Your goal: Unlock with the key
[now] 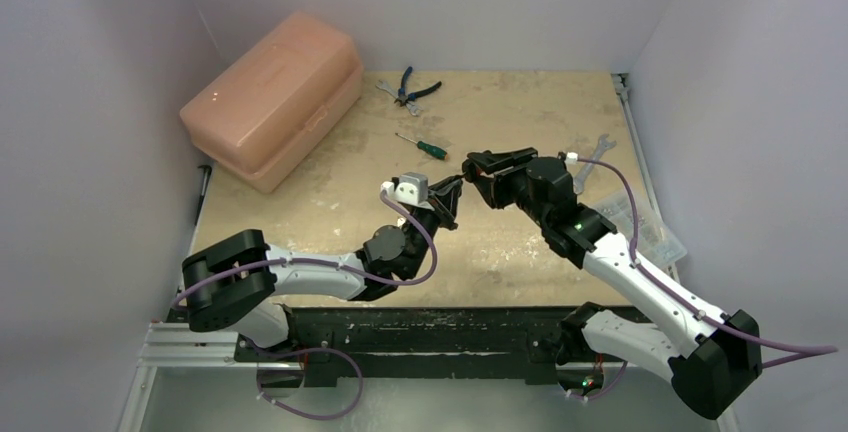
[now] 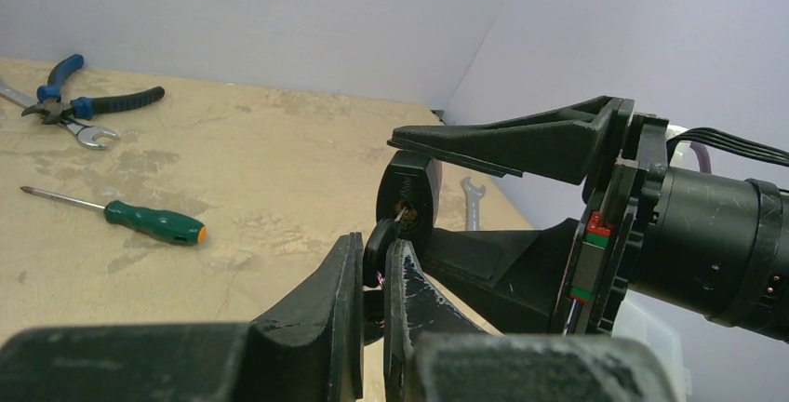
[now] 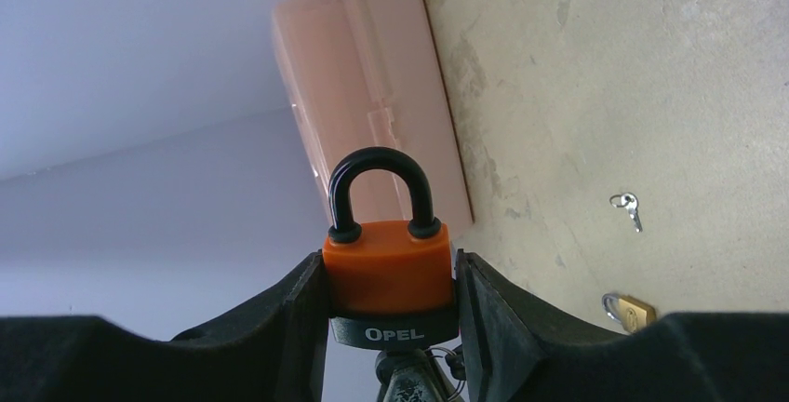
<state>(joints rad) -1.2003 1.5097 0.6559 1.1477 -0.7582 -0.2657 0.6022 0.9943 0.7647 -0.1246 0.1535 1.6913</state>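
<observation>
Over mid-table, left gripper [image 2: 374,249]: raised off the surface, jaws pinched together on the black head of the key [image 2: 381,235].
Key: blade entered in the keyway on the underside of the padlock [image 3: 387,262]; how deep it sits cannot be told.
Padlock: orange body, off the table, clamped at both flanks by the right gripper [image 1: 470,170], keyway facing the left arm.
Shackle [image 3: 380,162]: both legs seated in the body; the lock reads as shut.
Table beyond: a loose key [image 3: 630,207] and a brass lock [image 3: 633,310] lie near one another, well apart from the work; screwdriver [image 1: 422,145] past the grippers, pliers [image 1: 412,87] further back, pink box [image 1: 275,97] at the far left wall.
Step in hand: key engaged, turn not yet shown to have taken effect.
Next move, by judgement: rotate the left wrist about the key's axis while the right holds the body rigid.
Risk: the key slipping in the pinch, or the padlock twisting between the fingers.
</observation>
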